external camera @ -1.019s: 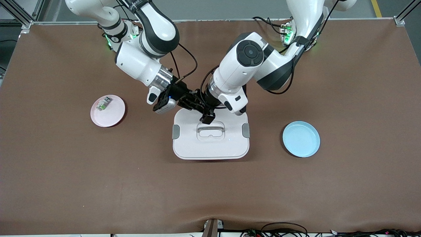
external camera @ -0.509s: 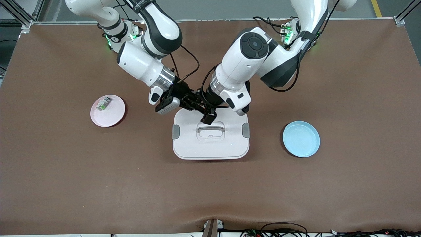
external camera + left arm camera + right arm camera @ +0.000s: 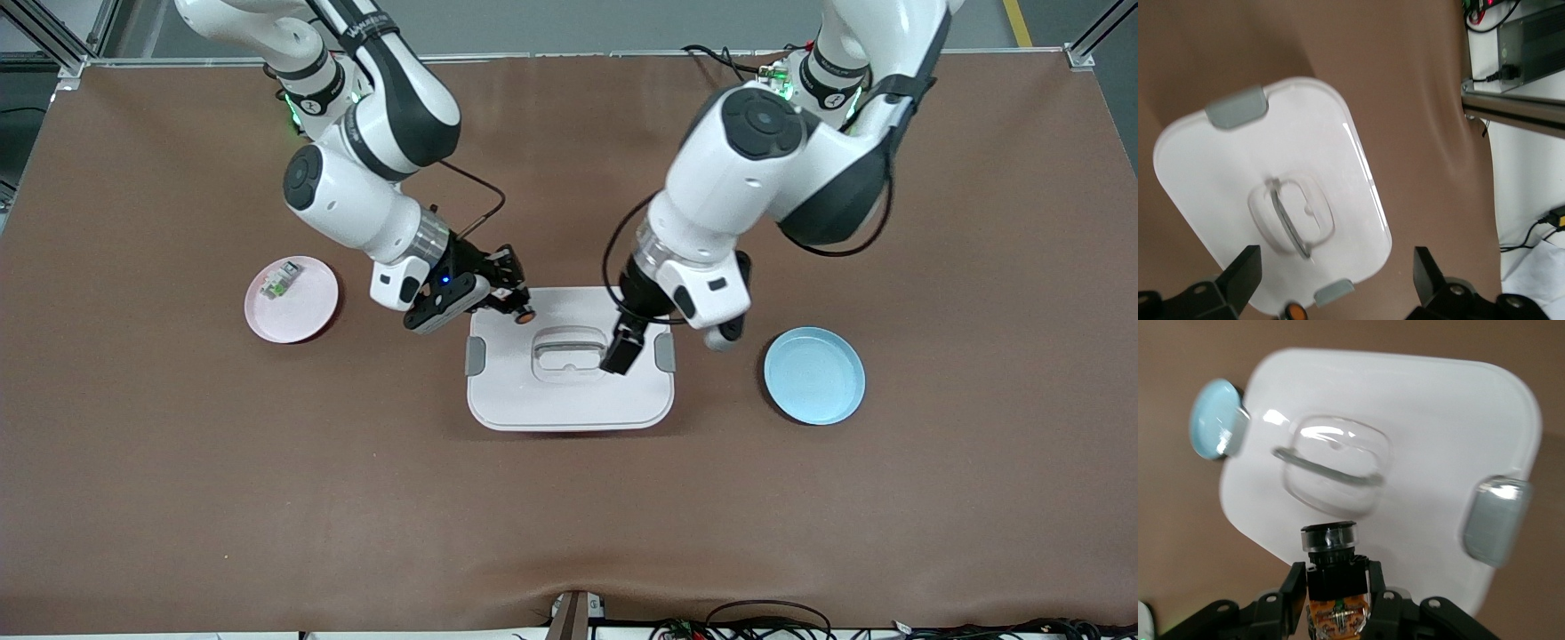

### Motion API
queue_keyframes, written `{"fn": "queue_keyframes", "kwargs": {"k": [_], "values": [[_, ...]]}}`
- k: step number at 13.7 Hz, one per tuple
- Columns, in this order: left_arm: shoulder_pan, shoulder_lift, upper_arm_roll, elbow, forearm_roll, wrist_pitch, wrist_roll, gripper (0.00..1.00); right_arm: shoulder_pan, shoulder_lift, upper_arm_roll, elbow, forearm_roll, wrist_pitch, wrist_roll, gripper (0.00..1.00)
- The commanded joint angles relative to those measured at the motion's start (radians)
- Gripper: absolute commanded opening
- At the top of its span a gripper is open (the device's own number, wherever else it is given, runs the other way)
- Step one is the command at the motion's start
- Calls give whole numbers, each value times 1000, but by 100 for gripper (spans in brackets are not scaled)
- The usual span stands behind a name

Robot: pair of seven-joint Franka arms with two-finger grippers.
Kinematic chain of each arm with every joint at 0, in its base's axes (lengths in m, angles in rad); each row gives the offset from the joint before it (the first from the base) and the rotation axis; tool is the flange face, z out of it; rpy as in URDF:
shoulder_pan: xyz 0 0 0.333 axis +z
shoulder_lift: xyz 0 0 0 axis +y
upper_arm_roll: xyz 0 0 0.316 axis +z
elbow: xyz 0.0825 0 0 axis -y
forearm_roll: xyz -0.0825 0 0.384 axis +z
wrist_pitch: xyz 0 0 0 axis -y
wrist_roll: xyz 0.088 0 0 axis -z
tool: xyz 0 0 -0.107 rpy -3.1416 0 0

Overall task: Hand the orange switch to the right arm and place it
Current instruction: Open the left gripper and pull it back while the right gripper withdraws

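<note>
Handover's done: the right hand (image 3: 520, 311) grips the orange switch (image 3: 525, 314) at frame centre, over the white lid (image 3: 569, 400). Left hand (image 3: 617, 354) hangs released; placing remains.

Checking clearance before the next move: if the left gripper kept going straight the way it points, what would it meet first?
Probably the white rectangular plastic lid near its clear handle: the open left gripper points down at it, though depth is unclear.

I see a glossy white plastic lid (image 3: 569, 391) under my tools, matt brown worktop (image 3: 267, 462), shiny blue plate (image 3: 814, 375)
</note>
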Motion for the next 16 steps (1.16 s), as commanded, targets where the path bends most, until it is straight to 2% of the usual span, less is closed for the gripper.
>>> {"fn": "queue_keyframes", "kwargs": {"k": [1, 4, 8, 14, 16], "values": [[40, -42, -3, -4, 18, -102, 169, 100, -49, -65, 9, -18, -182, -122, 5, 0], [103, -80, -2, -5, 20, -205, 427, 100, -83, -100, 9, -18, -333, -240, -4, 0], [203, -117, -2, -8, 46, -369, 711, 100, -115, -148, 10, -21, -472, -368, -59, 0], [339, -131, -3, -7, 73, -411, 1139, 100, -187, -216, 10, -113, -496, -370, -371, 0], [355, -145, -2, -7, 80, -411, 1221, 100, -218, -220, 10, -127, -496, -359, -485, 0]]}}
